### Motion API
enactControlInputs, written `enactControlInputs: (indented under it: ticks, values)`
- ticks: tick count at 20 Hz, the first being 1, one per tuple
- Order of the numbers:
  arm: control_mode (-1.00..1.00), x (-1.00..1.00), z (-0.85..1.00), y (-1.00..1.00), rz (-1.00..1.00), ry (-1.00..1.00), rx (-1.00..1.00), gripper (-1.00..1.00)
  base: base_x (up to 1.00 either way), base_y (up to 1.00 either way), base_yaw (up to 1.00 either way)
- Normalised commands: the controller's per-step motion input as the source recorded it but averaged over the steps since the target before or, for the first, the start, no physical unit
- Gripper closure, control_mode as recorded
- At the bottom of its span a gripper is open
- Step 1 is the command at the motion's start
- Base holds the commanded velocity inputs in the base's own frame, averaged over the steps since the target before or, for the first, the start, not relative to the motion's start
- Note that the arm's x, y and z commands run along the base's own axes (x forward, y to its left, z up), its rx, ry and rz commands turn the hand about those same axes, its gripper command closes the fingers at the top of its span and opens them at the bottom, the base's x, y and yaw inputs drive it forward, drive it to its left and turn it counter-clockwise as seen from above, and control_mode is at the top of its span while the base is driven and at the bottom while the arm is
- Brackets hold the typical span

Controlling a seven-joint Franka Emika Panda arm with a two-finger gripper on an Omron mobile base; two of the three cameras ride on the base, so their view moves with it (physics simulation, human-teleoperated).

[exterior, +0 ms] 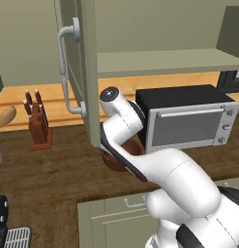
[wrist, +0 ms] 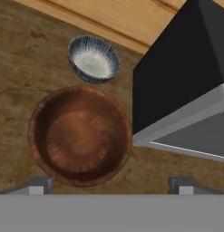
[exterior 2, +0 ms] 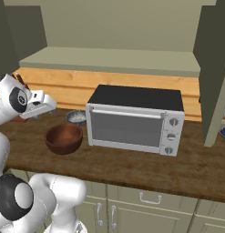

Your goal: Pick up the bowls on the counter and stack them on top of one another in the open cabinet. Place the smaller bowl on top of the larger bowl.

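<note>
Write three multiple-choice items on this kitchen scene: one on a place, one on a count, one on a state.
1. Where is the smaller bowl?
A. inside the larger bowl
B. on the counter between the larger bowl and the wall
C. on the cabinet shelf

2. How many bowls stand on the counter?
A. one
B. two
C. three

3. What state is the claw in?
A. open
B. shut on a bowl
C. shut on nothing

Key: 1 B, it sits behind the larger bowl. 2 B, one brown, one grey. 3 A, fingertips stand wide apart.
</note>
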Motion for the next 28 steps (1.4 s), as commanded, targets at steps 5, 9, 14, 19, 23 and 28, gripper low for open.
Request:
enactControlInputs:
  ticks: [5, 9, 14, 19, 23, 28]
  values:
    - [-1.00, 0.46, -0.30, 0.00, 0.00, 0.00, 0.00, -1.00, 0.00, 0.00, 0.00]
    - [-1.00, 0.52, -0.22, 0.00, 0.00, 0.00, 0.00, -1.00, 0.00, 0.00, 0.00]
    - [-1.00, 0.47, -0.18, 0.02, 0.00, 0.00, 0.00, -1.00, 0.00, 0.00, 0.00]
    - [-1.00, 0.19, -0.17, 0.00, 0.00, 0.00, 0.00, -1.00, 0.00, 0.00, 0.00]
    - [-1.00, 0.35, -0.23, 0.00, 0.00, 0.00, 0.00, -1.00, 0.00, 0.00, 0.00]
    - [-1.00, 0.33, -0.16, 0.18, 0.00, 0.00, 0.00, -1.00, 0.00, 0.00, 0.00]
